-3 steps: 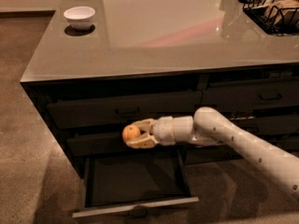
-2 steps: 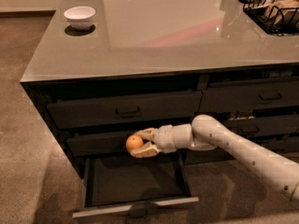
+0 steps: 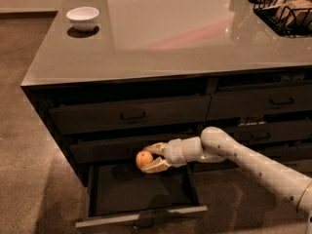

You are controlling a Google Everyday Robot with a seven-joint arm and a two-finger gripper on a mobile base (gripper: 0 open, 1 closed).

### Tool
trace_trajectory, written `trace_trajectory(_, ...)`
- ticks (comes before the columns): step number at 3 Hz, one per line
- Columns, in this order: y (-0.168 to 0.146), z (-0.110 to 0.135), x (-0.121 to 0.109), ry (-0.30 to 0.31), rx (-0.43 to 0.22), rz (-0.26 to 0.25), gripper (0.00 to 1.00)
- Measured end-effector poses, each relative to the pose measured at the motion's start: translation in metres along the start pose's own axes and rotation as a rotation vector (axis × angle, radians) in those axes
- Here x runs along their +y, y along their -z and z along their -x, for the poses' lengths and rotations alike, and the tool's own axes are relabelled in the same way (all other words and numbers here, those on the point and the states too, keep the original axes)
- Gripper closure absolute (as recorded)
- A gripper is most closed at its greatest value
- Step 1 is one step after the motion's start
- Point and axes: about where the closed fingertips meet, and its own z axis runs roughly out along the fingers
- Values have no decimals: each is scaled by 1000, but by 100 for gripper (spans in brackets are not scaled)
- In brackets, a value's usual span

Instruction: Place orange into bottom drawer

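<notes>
Pale gripper (image 3: pixel 145 159) holds orange (image 3: pixel 143 158) (jaws closed) above open bottom drawer (image 3: pixel 139 193).

My arm extends from the lower right, elbow bent, wrist level; the tool (image 3: pixel 147 159) hangs low near centre, pointing left, both fingers clasping the orange (image 3: pixel 144 158).

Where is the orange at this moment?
Low and left of centre in the camera view, the orange sits clamped in the tool, over the rear of the open bottom drawer, in front of the middle drawer.
</notes>
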Motion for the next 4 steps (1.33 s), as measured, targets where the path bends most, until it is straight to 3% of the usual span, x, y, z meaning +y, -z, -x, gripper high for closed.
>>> trace_trajectory(1,-7,-7,-1,-11,14,22,100)
trace_trajectory(2,-27,-51,-9,-37,55,22,100)
trace_trajectory(3,-49,-102,-9,-51,76,47,100)
trace_trajectory(4,-77,-195,4,3,58,82,100)
